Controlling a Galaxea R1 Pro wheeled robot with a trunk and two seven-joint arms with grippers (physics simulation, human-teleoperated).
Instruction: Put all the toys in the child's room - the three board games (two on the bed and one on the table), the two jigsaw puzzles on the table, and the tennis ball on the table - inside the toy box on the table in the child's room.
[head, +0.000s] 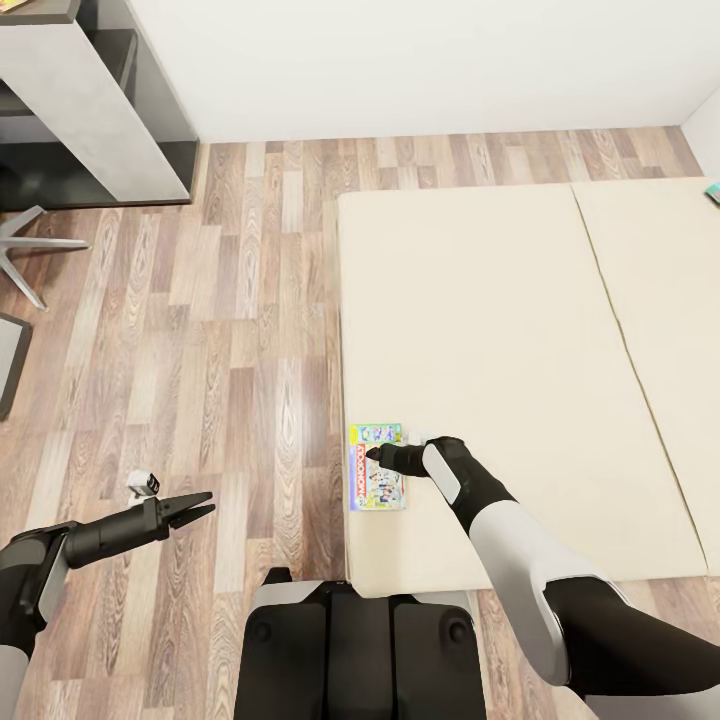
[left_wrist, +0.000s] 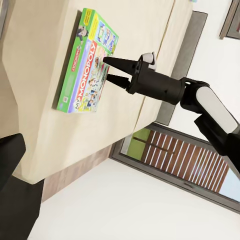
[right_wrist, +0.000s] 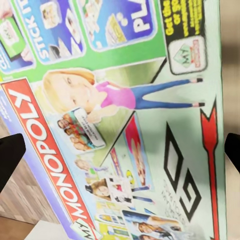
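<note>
Right gripper (head: 372, 453), jaws spread wide, poised directly over the Monopoly box (head: 377, 467), which lies flat at the bed (head: 480, 330) corner. Left gripper (head: 205, 505), jaws spread wide, holds nothing above the floor (head: 230, 330). Risk: closing jaws could skid across the flat lid and push the box off the edge.

Bedroom (home): bed (head: 480, 330), wood-plank floor (head: 230, 330).

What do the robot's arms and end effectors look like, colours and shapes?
Both arms have glossy black joints joined by light grey-white shell segments. The left end effector ends a black tube with two thin, pointed black fingers, a small white block beside it. The right end effector is likewise black with two tapering fingers and carries a white module on its wrist. No cables are visible.
</note>
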